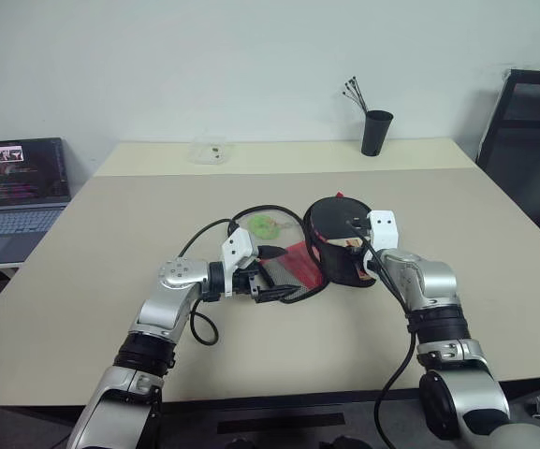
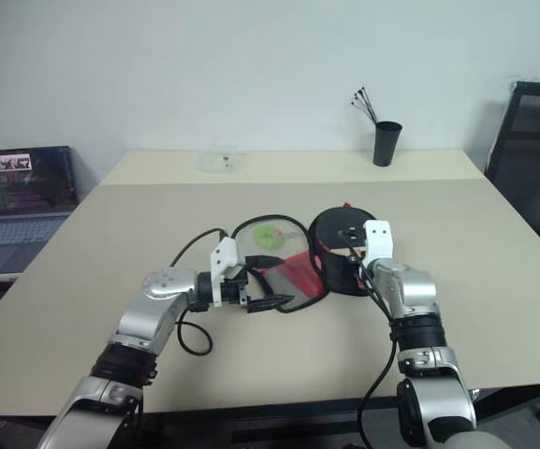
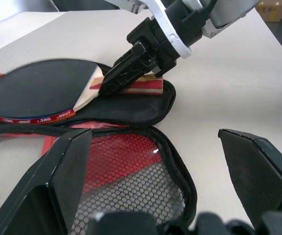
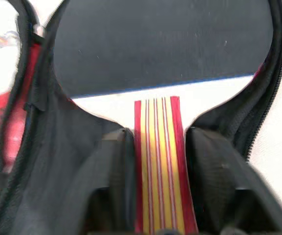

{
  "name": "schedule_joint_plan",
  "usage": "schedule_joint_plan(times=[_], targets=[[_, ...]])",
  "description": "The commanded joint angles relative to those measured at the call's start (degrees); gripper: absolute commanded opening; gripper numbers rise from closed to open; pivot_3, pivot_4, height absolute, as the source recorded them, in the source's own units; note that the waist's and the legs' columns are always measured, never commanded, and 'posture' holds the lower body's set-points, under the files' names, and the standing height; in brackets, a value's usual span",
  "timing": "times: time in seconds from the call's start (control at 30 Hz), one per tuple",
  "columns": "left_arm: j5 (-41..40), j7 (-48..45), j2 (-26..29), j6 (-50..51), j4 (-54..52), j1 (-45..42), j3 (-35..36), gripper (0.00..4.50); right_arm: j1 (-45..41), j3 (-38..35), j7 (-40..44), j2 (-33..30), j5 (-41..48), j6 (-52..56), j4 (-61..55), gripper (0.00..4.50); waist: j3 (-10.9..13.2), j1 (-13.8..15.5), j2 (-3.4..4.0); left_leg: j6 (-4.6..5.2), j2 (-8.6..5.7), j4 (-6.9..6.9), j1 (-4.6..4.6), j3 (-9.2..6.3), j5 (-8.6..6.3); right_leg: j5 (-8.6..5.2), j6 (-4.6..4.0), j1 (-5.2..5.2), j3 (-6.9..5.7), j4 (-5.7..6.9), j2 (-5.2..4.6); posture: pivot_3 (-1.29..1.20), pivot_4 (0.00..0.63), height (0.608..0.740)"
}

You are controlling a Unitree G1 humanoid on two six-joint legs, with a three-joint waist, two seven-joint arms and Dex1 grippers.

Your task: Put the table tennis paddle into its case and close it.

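Two grippers are working: your right gripper (image 4: 155, 161), fingers straddling the handle, is seating the table tennis paddle (image 3: 38, 93) in the case (image 3: 131, 161). Your left gripper (image 3: 155, 196) is waiting, jaws apart; be keeping the handle centred.

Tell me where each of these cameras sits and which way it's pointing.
Head, both eyes: looks forward and down over both arms at the table, case and paddle.
Left wrist: looks along the open left gripper across the case's mesh half toward the right gripper at the paddle's handle.
Right wrist: looks along its fingers, either side of the handle.
All share the paddle.
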Motion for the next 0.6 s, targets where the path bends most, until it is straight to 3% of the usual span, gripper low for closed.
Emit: schedule_joint_plan(times=[0.03, 0.07, 0.33, 0.6], targets=[[-0.7, 0.4, 0.7, 0.4, -2.9, -0.9, 0.9, 4.5, -0.4, -0.8, -0.5, 0.8, 1.1, 1.0, -3.4, 3.75, 0.0, 0.0, 0.0, 0.0, 0.0, 0.0, 0.0, -0.01, 0.0, 0.0, 0.0, 0.0, 0.0, 0.0, 0.0, 0.0, 0.15, 0.74], [-0.7, 0.5, 0.8, 0.4, -2.9, -0.8, 1.0, 4.5, -0.3, -0.7, -0.4, 1.0, 1.2, 1.3, -3.8, 4.04, 0.0, 0.0, 0.0, 0.0, 0.0, 0.0, 0.0, -0.01, 0.0, 0.0, 0.0, 0.0, -0.01, 0.0, 0.0, 0.0, 0.15, 0.74], [-2.4, 2.8, 3.7, 2.3, -3.3, 2.7, 4.9, 4.5, 5.0, 0.4, 5.2, -1.0, 5.8, 9.4, -18.2, 4.04, 0.0, -0.1, 0.0, 0.0, 0.02, -0.01, 0.0, 0.0, 0.0, 0.0, 0.0, -0.02, 0.02, -0.01, 0.01, 0.0, 0.15, 0.74], [-2.4, 5.2, 6.4, 3.3, -4.4, 6.4, 7.3, 4.5, 9.3, -5.0, 7.2, -3.1, 12.1, 19.4, -28.1, 4.04, 0.0, 0.1, -0.03, 0.0, 0.02, 0.02, 0.0, -0.08, 0.0, 0.0, 0.0, 0.01, -0.08, 0.0, -0.01, 0.0, 0.15, 0.74]])
